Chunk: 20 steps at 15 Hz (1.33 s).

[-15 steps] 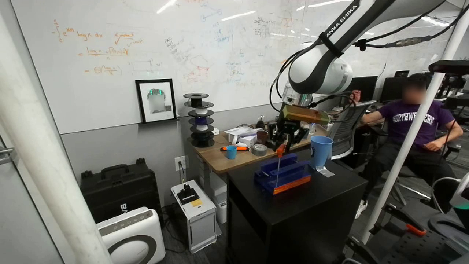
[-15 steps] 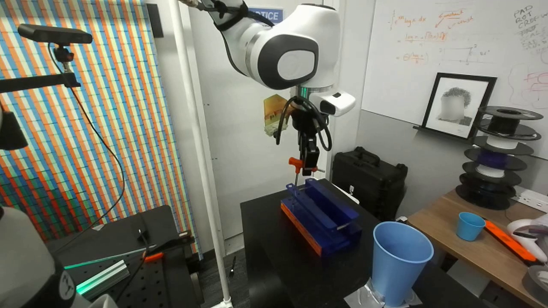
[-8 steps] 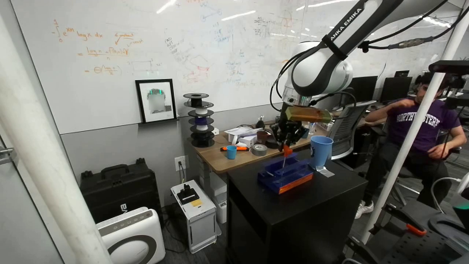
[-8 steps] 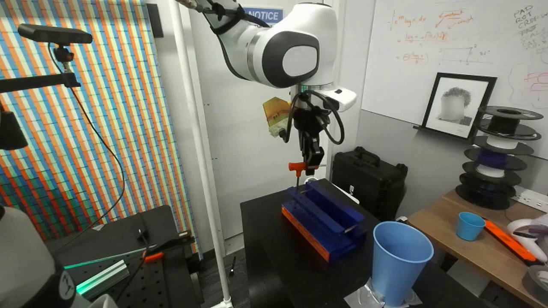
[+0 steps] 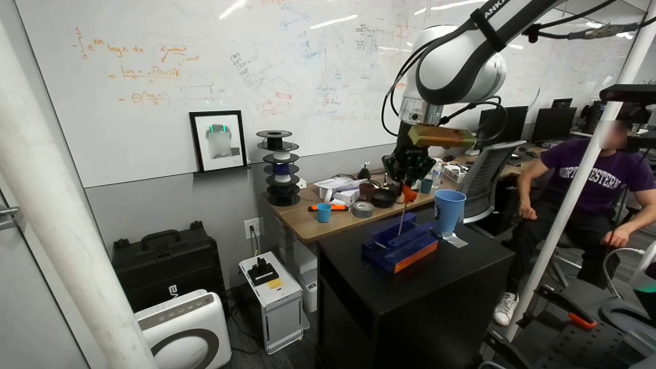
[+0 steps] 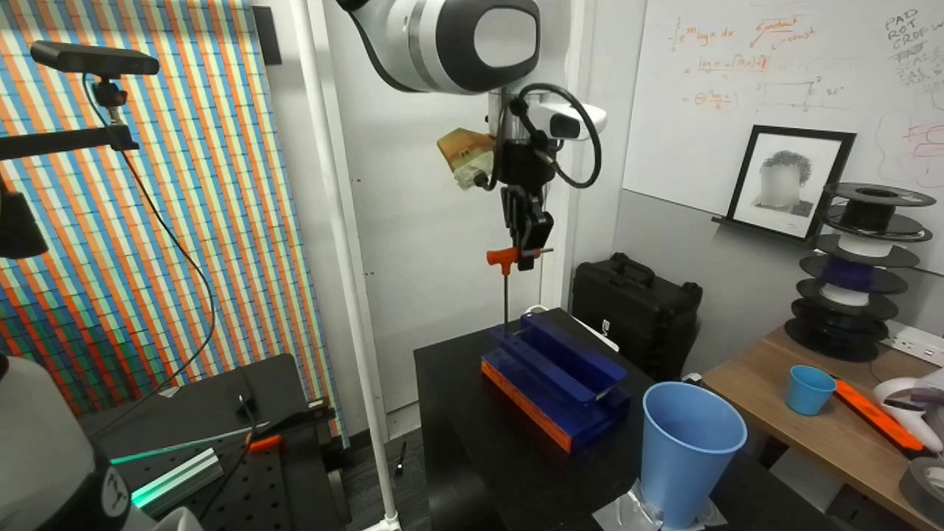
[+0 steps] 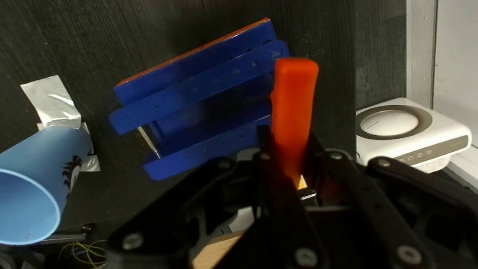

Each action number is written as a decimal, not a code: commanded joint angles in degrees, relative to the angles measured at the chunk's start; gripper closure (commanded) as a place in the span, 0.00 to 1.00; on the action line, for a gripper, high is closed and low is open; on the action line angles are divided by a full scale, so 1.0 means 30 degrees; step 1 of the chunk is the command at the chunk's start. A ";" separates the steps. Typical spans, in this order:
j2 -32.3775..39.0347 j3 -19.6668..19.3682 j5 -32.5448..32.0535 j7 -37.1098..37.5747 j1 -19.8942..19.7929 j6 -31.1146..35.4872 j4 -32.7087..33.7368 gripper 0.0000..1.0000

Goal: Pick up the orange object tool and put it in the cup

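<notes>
- My gripper [image 7: 289, 145] is pressed together on the orange tool [image 6: 504, 257], pinching it by the crosswise handle, which sticks out to the left in an exterior view.
- The tool's shaft points almost straight down over the far end of the blue tray [image 6: 549, 409] in that view; I cannot tell whether its tip touches.
- The light-blue cup [image 6: 689, 457] stands upright on the black tabletop [image 5: 441, 269], to the right of the tray in both exterior views, with silver tape [image 7: 52, 99] at its foot.
- Beyond, in an exterior view, a small cup [image 5: 324, 212] stands on a wooden desk [image 5: 302, 230], left of a tape roll [image 5: 363, 209].
- A person [image 5: 620, 169] sits at the far right there.
</notes>
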 commanded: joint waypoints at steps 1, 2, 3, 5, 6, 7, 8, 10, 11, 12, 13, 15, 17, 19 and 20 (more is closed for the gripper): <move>-0.3163 0.0077 0.0277 -0.0490 0.0028 -0.1796 -0.0722 0.91; -0.3955 -0.0033 -0.0141 -0.0146 -0.0204 -0.2185 -0.0765 0.91; -0.4505 -0.0077 -0.0328 -0.0114 -0.0381 -0.2585 -0.0713 0.91; -0.5549 -0.0354 -0.1051 0.0099 -0.1118 -0.3201 -0.0595 0.91; -0.5858 -0.0616 -0.1303 0.0092 -0.1630 -0.3395 -0.0522 0.91; -0.6063 -0.0901 -0.1531 0.0038 -0.2153 -0.3519 -0.0420 0.91; -0.6058 -0.1262 -0.1563 -0.0141 -0.2648 -0.3575 -0.0279 0.91; -0.5575 -0.1958 -0.1550 -0.0437 -0.3539 -0.3212 0.0017 0.91; -0.5206 -0.2243 -0.1595 -0.0487 -0.3917 -0.2964 0.0139 0.91; -0.4647 -0.2461 -0.1797 -0.0423 -0.4286 -0.2501 0.0250 0.92; -0.4199 -0.2641 -0.1943 -0.0337 -0.4567 -0.2246 0.0392 0.92; -0.3085 -0.2869 -0.2453 0.0028 -0.5010 -0.1357 0.0713 0.92; -0.2058 -0.2983 -0.3365 0.0604 -0.5302 -0.0402 0.1090 0.92; -0.1205 -0.3119 -0.4239 0.1150 -0.5354 0.0597 0.1489 0.92; -0.0801 -0.3209 -0.4355 0.1291 -0.5275 0.0944 0.1714 0.92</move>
